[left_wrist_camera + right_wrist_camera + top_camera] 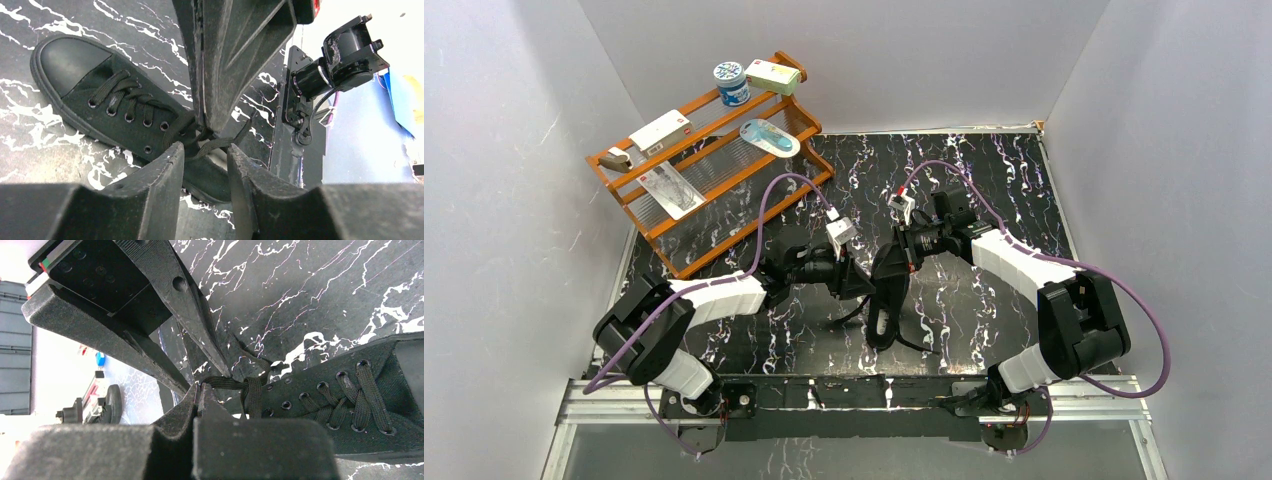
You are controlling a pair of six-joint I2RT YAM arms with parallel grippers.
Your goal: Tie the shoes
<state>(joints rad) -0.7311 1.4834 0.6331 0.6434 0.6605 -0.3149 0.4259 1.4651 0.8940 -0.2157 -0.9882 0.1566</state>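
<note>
The black low-top sneaker lies on the marbled mat between both grippers. In the left wrist view its toe points up left. In the right wrist view the laced upper is at the right. My right gripper is shut on a black lace near the top eyelets and holds it taut; its shut fingers come down from above in the left wrist view. My left gripper is open. Its fingertips sit on either side of a lace strand above the shoe's heel opening.
A wooden rack stands at the back left with a blue tub, boxes and packets on it. White walls close in the black marbled mat on three sides. The arm bases sit on the metal rail at the near edge.
</note>
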